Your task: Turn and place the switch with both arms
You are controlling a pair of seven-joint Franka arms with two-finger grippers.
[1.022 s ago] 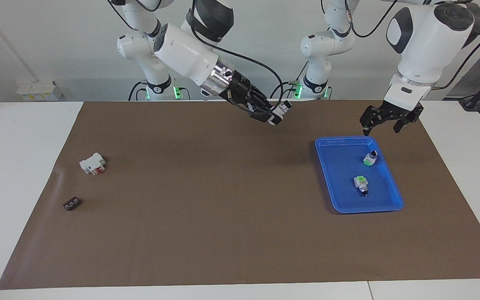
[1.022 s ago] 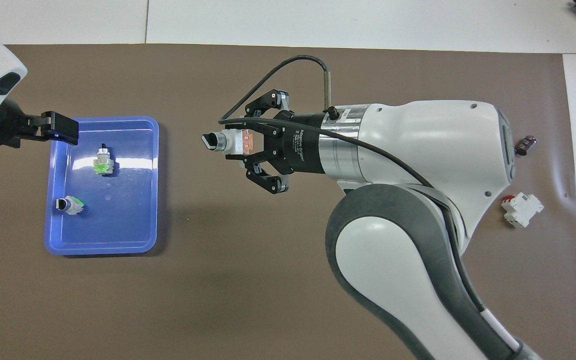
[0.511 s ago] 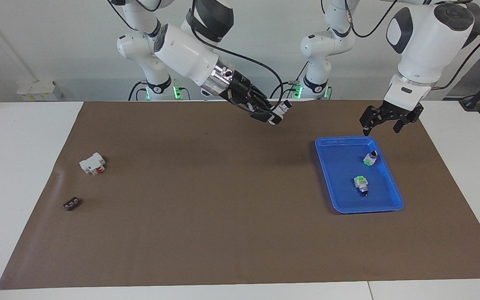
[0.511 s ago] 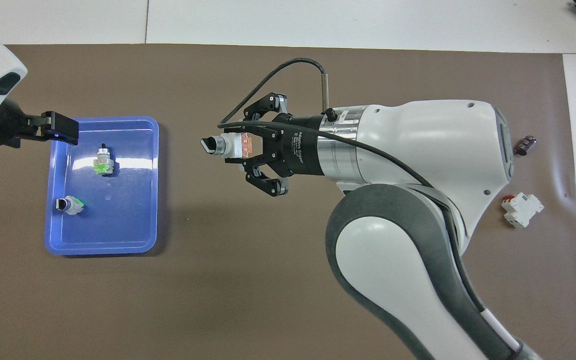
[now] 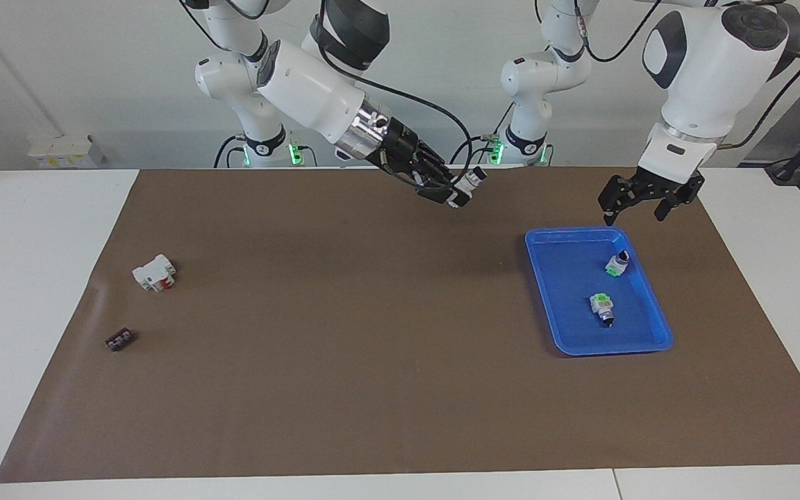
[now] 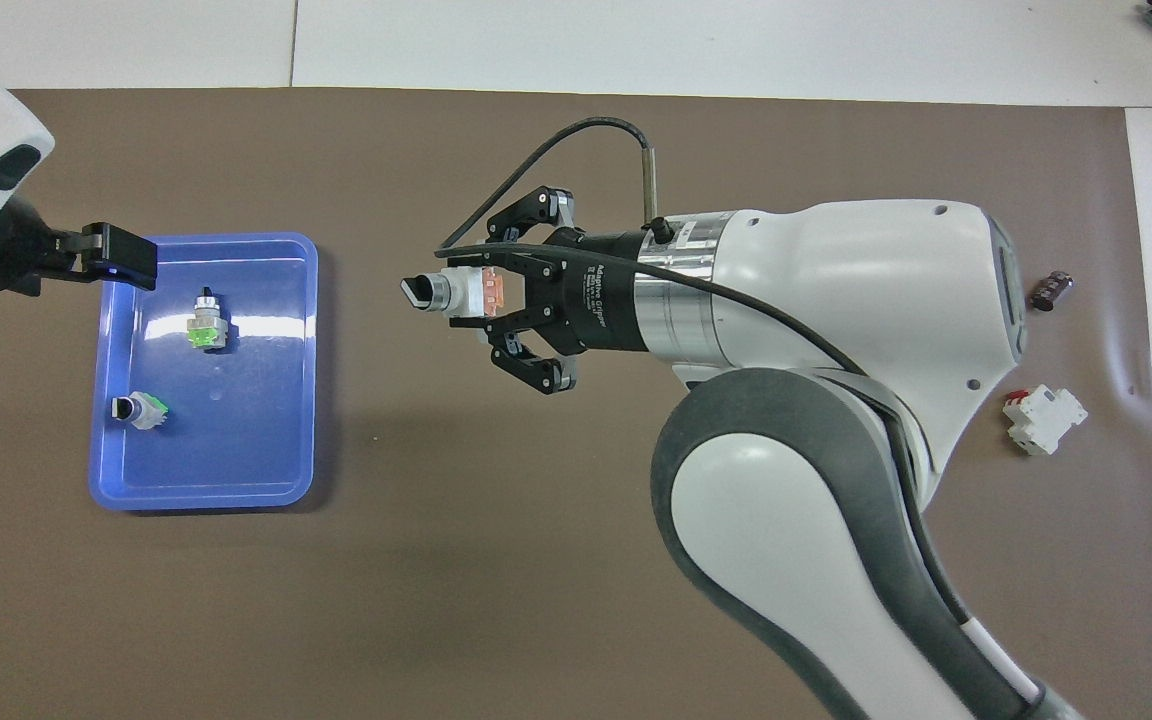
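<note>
Only overhead shows orange on the switch [image 6: 464, 290] in the right claw [image 6: 481, 292].

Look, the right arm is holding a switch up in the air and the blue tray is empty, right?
Not quite. The right gripper does hold a switch in the air, but the blue tray is not empty: the overhead view shows two switches lying in it.

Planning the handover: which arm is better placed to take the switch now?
Probably the left: the left gripper hangs open over the blue tray's edge, nothing in it. The right gripper is shut on the switch, up over the mat.
</note>
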